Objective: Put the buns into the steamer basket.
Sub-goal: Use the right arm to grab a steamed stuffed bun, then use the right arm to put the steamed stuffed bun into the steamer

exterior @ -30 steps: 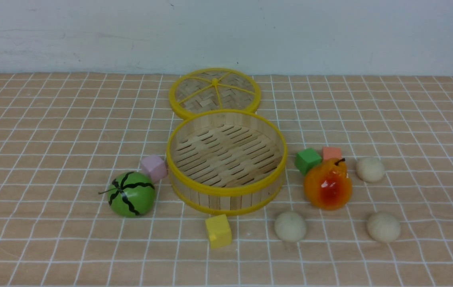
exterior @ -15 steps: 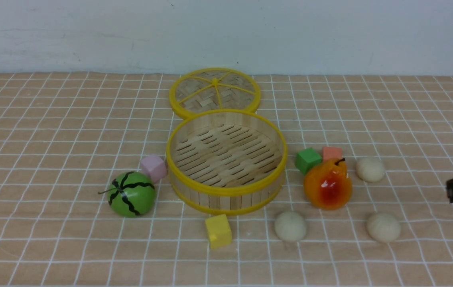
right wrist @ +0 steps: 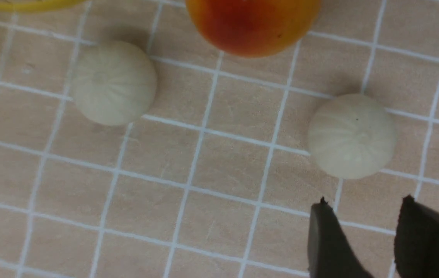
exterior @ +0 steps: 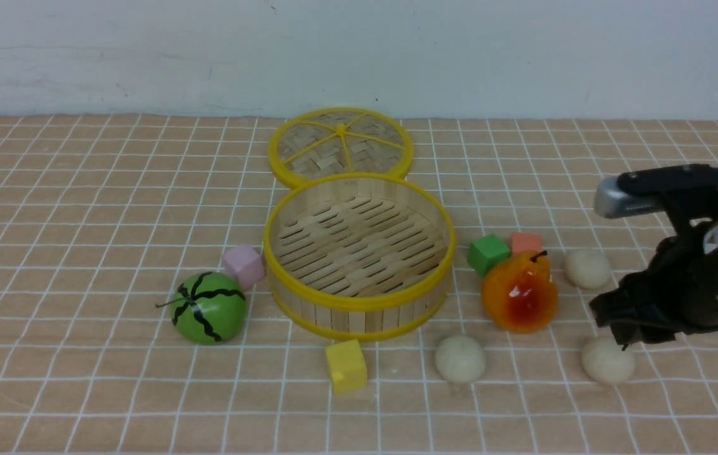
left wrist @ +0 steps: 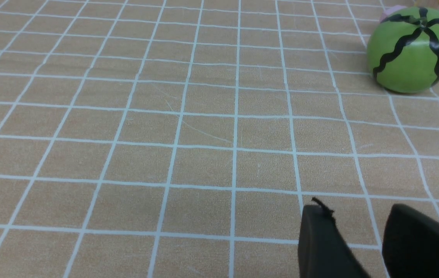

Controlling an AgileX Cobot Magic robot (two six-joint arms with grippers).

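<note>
The steamer basket (exterior: 359, 306) stands empty in the middle of the table. Three cream buns lie to its right: one to the right of the pear (exterior: 586, 268), one near the front (exterior: 460, 359) and one at the front right (exterior: 607, 361). My right gripper (exterior: 621, 330) hangs just above and behind the front right bun. In the right wrist view this gripper (right wrist: 364, 204) is open with only cloth between its fingers. The front right bun (right wrist: 353, 136) lies just beyond the tips, and the front bun (right wrist: 114, 83) further off. My left gripper (left wrist: 354, 210) is open and empty over bare cloth.
An orange-red pear (exterior: 519, 292) sits between the buns, with a green cube (exterior: 487, 254) and an orange cube (exterior: 526, 242) behind it. A yellow cube (exterior: 346, 365), a pink cube (exterior: 244, 265) and a toy watermelon (exterior: 208, 308) flank the basket. The woven lid (exterior: 340, 146) lies behind.
My right arm has come in from the right edge and moved left over the front right bun. No object on the table has moved.
</note>
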